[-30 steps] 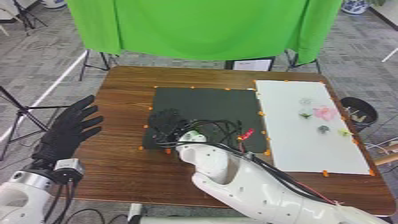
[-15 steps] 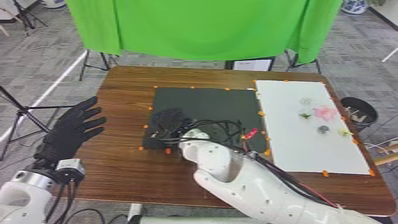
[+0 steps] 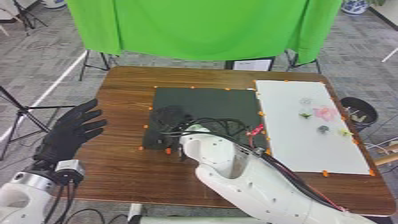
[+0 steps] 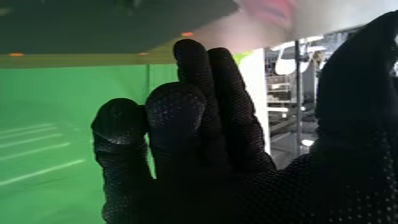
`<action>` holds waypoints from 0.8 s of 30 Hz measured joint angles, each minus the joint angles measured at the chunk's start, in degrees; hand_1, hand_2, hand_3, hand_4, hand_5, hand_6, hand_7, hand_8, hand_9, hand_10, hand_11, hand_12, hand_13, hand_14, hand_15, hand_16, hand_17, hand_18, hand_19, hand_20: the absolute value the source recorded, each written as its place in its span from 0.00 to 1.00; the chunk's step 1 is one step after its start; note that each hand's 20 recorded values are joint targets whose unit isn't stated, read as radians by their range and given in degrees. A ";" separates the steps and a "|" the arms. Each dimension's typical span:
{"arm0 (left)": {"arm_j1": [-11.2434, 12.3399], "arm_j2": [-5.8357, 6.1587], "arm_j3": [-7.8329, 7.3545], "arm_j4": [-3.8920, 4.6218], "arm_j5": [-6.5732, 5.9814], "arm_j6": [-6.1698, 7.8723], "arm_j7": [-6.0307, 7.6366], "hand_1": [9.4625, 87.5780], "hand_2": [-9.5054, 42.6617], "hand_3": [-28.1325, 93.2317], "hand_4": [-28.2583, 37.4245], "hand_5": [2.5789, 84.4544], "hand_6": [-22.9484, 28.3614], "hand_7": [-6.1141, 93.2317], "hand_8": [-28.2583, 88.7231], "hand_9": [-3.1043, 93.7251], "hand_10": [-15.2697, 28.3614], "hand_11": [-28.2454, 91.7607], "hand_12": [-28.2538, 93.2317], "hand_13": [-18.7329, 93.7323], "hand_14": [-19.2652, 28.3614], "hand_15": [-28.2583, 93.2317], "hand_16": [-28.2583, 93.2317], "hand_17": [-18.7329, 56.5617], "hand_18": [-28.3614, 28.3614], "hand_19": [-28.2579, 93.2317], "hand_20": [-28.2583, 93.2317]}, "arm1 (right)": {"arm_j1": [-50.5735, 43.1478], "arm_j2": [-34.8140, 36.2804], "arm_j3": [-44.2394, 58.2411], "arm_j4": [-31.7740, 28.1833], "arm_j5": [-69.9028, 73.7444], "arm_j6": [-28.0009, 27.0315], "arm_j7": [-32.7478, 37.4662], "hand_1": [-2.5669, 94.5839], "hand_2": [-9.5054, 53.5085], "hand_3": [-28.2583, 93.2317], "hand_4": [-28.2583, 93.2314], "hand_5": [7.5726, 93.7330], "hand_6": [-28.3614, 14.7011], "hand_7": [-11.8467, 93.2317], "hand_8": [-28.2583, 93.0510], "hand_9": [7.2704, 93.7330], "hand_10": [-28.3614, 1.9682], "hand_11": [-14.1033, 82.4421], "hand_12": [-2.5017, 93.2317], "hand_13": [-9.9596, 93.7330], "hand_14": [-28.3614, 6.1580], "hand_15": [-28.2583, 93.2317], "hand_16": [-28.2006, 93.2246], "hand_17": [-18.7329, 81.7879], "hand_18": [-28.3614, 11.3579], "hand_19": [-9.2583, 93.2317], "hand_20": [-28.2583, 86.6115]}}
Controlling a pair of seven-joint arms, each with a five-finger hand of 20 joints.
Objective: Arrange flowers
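Pink flower [image 3: 326, 114], green sprig [image 3: 306, 115], grayish clump [image 3: 323, 129], yellowish bit [image 3: 345, 133], lying on white board [image 3: 311, 155]

A robot's white right arm [image 3: 253, 192] at five o'clock and white left arm [image 3: 22, 200] at seven wear black fabric gloves [image 3: 64, 136] and black cables [image 3: 291, 173].

Readable texts, labels, brands, numbers, signs: none | black-edged white panel [image 3: 252, 65] by the brown wooden bench's [image 3: 115, 145] far edge: any print too small to read
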 measured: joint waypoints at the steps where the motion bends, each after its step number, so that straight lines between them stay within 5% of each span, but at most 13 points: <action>1: 0.20 -0.11 -0.16 -0.03 0.00 0.00 0.00 0.23 0.14 0.81 0.01 0.28 0.50 0.31 0.12 0.26 0.67 0.43 0.37 0.32 0.77 0.56 0.22 0.12 0.90 0.59 0.33 | -0.18 0.07 0.36 -0.75 0.03 -0.70 -0.06 0.22 0.00 0.90 0.00 0.42 0.55 0.44 0.11 0.50 0.52 0.47 0.29 0.69 0.57 0.91 0.47 0.50 0.18 0.98 0.74; 7: 1.71 -1.05 -1.38 -0.40 0.04 0.02 0.08 0.21 0.14 0.82 0.00 0.27 0.49 0.31 0.12 0.25 0.65 0.43 0.38 0.32 0.76 0.56 0.22 0.12 0.90 0.58 0.33 | -1.40 0.80 3.94 -6.08 0.72 -7.87 -0.59 0.19 0.00 0.91 0.00 0.36 0.51 0.40 0.13 0.46 0.47 0.43 0.27 0.66 0.54 0.91 0.46 0.48 0.17 0.97 0.74; 12: 3.17 -2.33 -1.86 -0.84 0.06 0.04 0.13 0.21 0.14 0.82 0.00 0.26 0.49 0.31 0.12 0.25 0.64 0.43 0.38 0.32 0.75 0.55 0.22 0.12 0.90 0.58 0.33 | -3.89 3.28 9.69 -11.98 7.11 -8.28 -0.58 0.20 0.00 0.92 0.00 0.29 0.51 0.39 0.13 0.39 0.45 0.41 0.28 0.61 0.50 0.91 0.45 0.47 0.15 0.96 0.74; 24: 6.84 -4.14 -3.18 -2.02 0.18 0.09 0.20 0.22 0.14 0.81 0.02 0.26 0.50 0.30 0.13 0.24 0.63 0.43 0.38 0.32 0.74 0.55 0.22 0.12 0.90 0.58 0.33 | -17.84 23.07 33.36 -22.29 12.86 1.84 7.51 0.24 0.00 0.96 0.00 0.22 0.53 0.40 0.13 0.31 0.38 0.36 0.28 0.56 0.47 0.90 0.42 0.45 0.15 0.95 0.74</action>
